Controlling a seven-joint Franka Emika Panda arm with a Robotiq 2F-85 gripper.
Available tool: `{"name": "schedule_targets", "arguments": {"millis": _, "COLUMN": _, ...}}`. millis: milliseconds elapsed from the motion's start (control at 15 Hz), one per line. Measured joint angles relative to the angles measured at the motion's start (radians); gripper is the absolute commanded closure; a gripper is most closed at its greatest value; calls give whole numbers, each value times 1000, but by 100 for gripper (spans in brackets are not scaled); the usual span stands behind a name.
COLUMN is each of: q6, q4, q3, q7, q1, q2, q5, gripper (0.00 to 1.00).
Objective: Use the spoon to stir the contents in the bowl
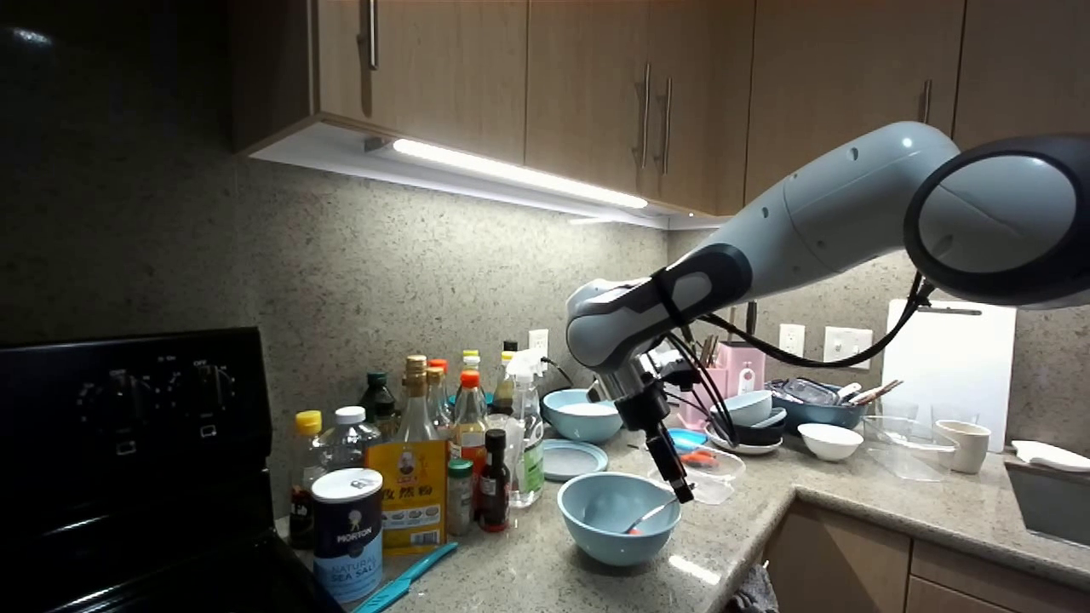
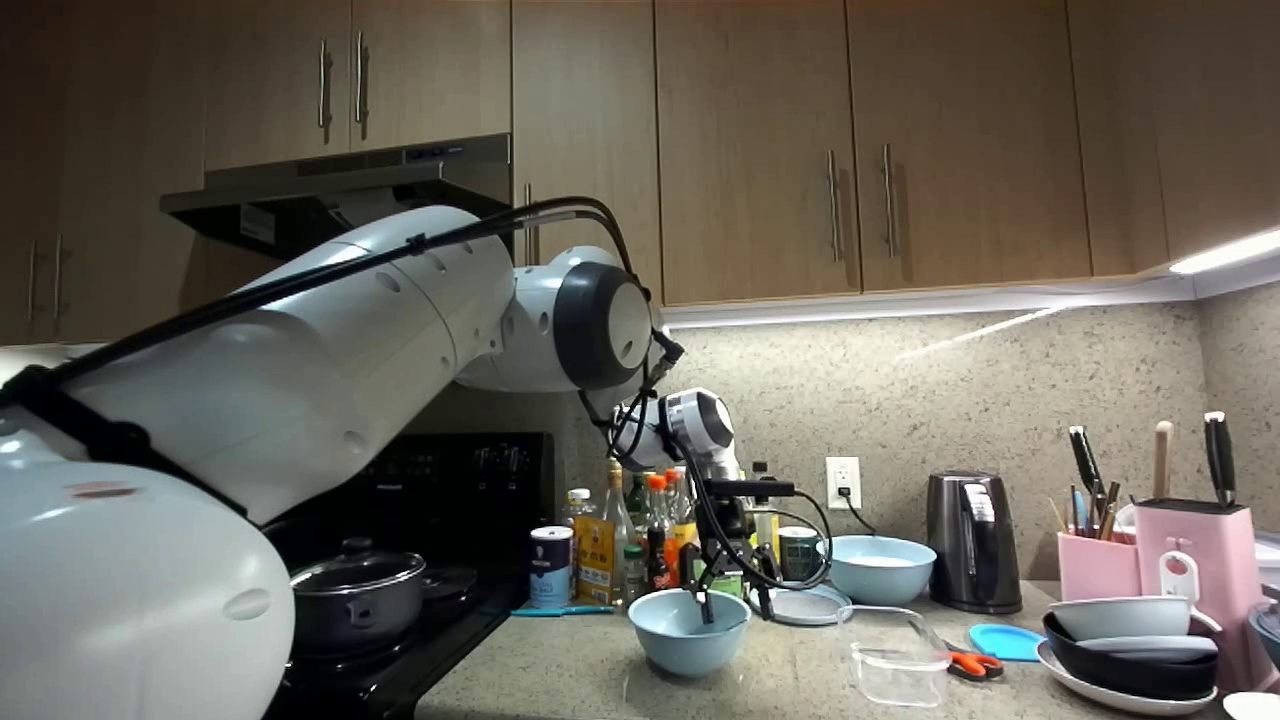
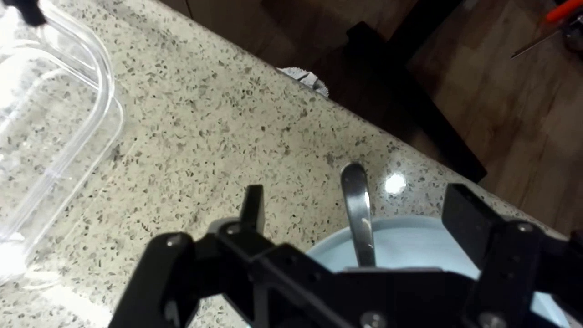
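Wrist view, lower half of the frame: your gripper [image 3: 353,207] stands with its fingers spread wide apart, and the handle of the spoon [image 3: 359,214] shows between them with a gap on either side, so you have nothing in your grip. What is done, as things lie now, is the setting up: the wide light-blue bowl [image 1: 619,547] stands upright on the counter [image 1: 477,583], low and just right of centre of the frame in both exterior views, and the spoon already leans in it, its handle jutting out over the rim. Down inside the bowl, near the lower end of the spoon, you can make out a small orange-red bit [image 1: 634,532], probably part of the contents, though too little shows for you to name it. Most of the task looks left to do. You seem to be at the approach, just ahead of the grasp: bring the handle between the pads, draw the fingers in on it and check that it sits firm, then carry the spoon round through the contents without dragging the bowl along. Until that grip is made, no stirring can begin.
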Motion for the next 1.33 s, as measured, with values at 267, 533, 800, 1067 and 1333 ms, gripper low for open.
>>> {"name": "schedule_targets", "arguments": {"millis": 267, "q6": -13, "q4": 0, "q3": 0, "q7": 0, "q1": -1, "q2": 3, "q5": 18, "gripper": 53}}
{"name": "schedule_targets", "arguments": {"millis": 533, "q6": -13, "q4": 0, "q3": 1, "q7": 0, "q1": -1, "q2": 3, "q5": 26, "gripper": 80}}
{"name": "schedule_targets", "arguments": {"millis": 800, "q6": -13, "q4": 0, "q3": 1, "q7": 0, "q1": 0, "q2": 3, "q5": 26, "gripper": 100}}
{"name": "schedule_targets", "arguments": {"millis": 1067, "q6": -10, "q4": 3, "q3": 0, "q7": 0, "q1": 0, "q2": 2, "q5": 26, "gripper": 97}}
{"name": "schedule_targets", "arguments": {"millis": 1333, "q6": 5, "q4": 3, "q3": -7, "q7": 10, "q1": 15, "q2": -10, "q5": 9, "gripper": 100}}
